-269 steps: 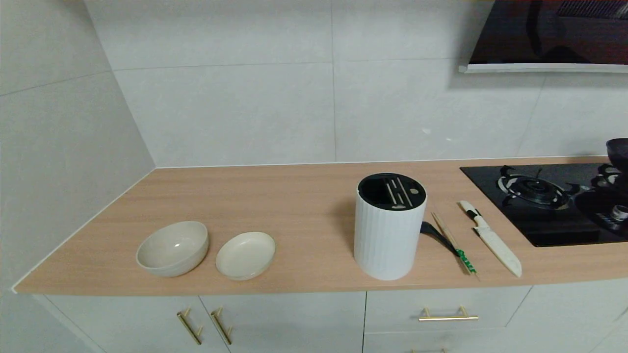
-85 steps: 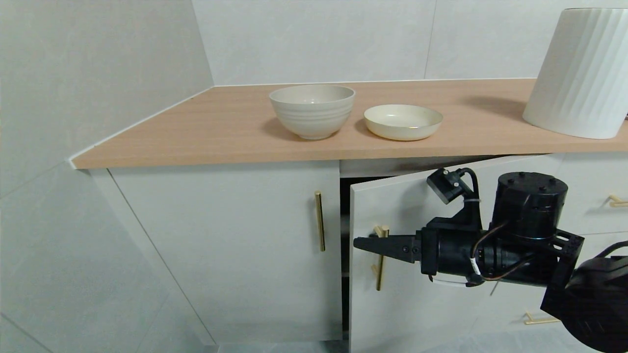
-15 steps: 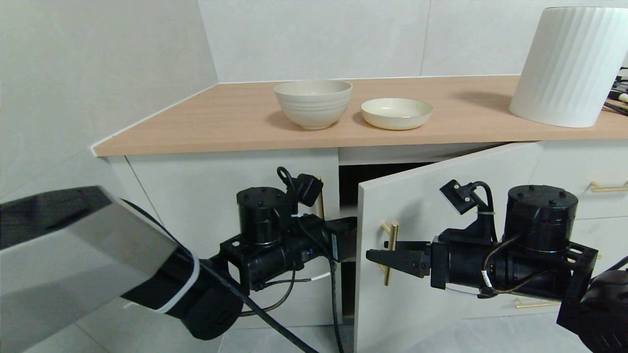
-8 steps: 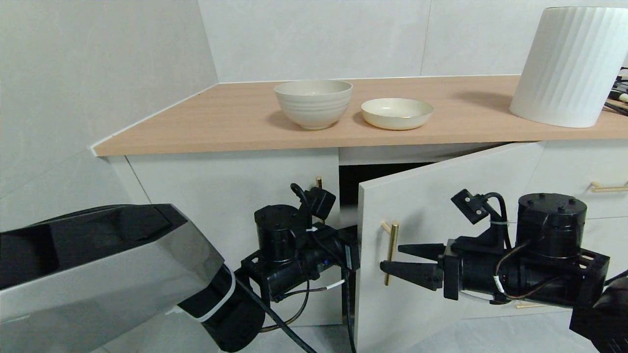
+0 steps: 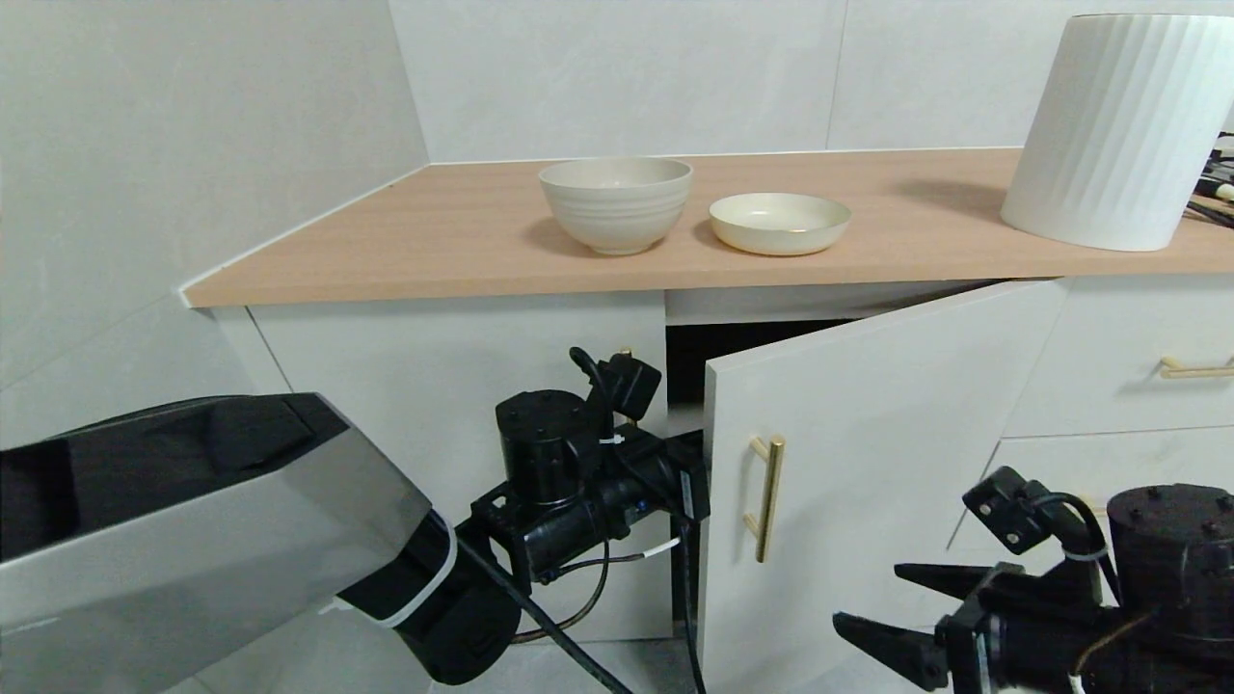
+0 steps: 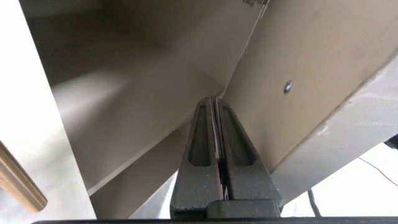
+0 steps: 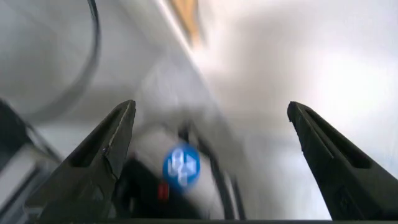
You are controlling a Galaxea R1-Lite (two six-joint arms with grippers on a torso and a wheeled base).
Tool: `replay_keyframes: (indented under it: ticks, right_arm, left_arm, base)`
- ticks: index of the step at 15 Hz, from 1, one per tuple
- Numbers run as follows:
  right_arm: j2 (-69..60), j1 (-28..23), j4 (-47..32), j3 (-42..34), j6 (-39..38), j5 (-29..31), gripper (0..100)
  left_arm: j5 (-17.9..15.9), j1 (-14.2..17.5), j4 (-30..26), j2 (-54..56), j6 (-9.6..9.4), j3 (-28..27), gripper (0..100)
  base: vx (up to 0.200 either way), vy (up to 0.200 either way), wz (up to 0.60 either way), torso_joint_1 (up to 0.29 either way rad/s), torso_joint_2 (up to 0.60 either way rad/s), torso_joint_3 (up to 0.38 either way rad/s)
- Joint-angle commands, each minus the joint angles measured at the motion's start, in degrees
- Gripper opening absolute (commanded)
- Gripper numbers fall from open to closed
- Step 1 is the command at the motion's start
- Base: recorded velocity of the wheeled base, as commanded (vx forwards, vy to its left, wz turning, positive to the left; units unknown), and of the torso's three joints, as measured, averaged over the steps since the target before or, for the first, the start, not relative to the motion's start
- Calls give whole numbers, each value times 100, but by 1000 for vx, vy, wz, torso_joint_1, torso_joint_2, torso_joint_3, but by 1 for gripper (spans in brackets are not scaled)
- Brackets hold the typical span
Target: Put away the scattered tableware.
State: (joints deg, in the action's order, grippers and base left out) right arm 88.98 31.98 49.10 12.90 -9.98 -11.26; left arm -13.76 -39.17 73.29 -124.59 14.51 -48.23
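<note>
A beige bowl [image 5: 615, 202] and a shallow cream plate [image 5: 779, 221] stand side by side on the wooden counter [image 5: 434, 251]. Below them the right cabinet door [image 5: 868, 414] hangs partly open, its gold handle [image 5: 767, 496] free. My left gripper [image 6: 215, 102] is shut on nothing and pokes into the dark gap between the two doors, beside the open door's inner face [image 6: 311, 68]. My right gripper [image 5: 870, 598] is open and empty, low and to the right of the handle, in front of the open door. Its spread fingers [image 7: 115, 143] show in the right wrist view.
A tall white ribbed holder [image 5: 1118, 130] stands at the counter's right, with dark utensil ends [image 5: 1217, 188] beyond it. The left cabinet door [image 5: 424, 386] is closed. A drawer with a gold handle [image 5: 1195, 366] lies right of the open door. A tiled wall closes the left side.
My right gripper opened, came off the door handle and dropped down and to the right. The left gripper moved a little further into the gap between the doors. The door stayed ajar.
</note>
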Motion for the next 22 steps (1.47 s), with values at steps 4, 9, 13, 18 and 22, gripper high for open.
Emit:
replay_keyframes:
  ticks: [4,9,13,18,22]
  right_arm:
    - [-935,63,-674,-103,-39,98,100]
    - [-909,63,-683,-103,-39,98,100]
    - [-873,63,-700,-112,-39,89,100]
    - [-882,72,-709,-121,-30,89,100]
    - [-882,72,-709,-121,-30,89,100]
  left_arm:
    - [-12,-3,-87,13,0,-90,0]
    - [-21,-38,-166,-4,0,-99,0]
    - [-21,-56,-166,-57,17,-178,0]
    - [-30,-56,-183,-312,26,-477,0]
    - [-21,-56,-245,-435,26,-688,0]
  base:
    - [0,0,0,0,0,0]
    - [0,0,0,0,0,0]
    - [-200,0,0,2,0,1]
    - [-40,0,0,1,0,0]
    - [0,0,0,0,0,0]
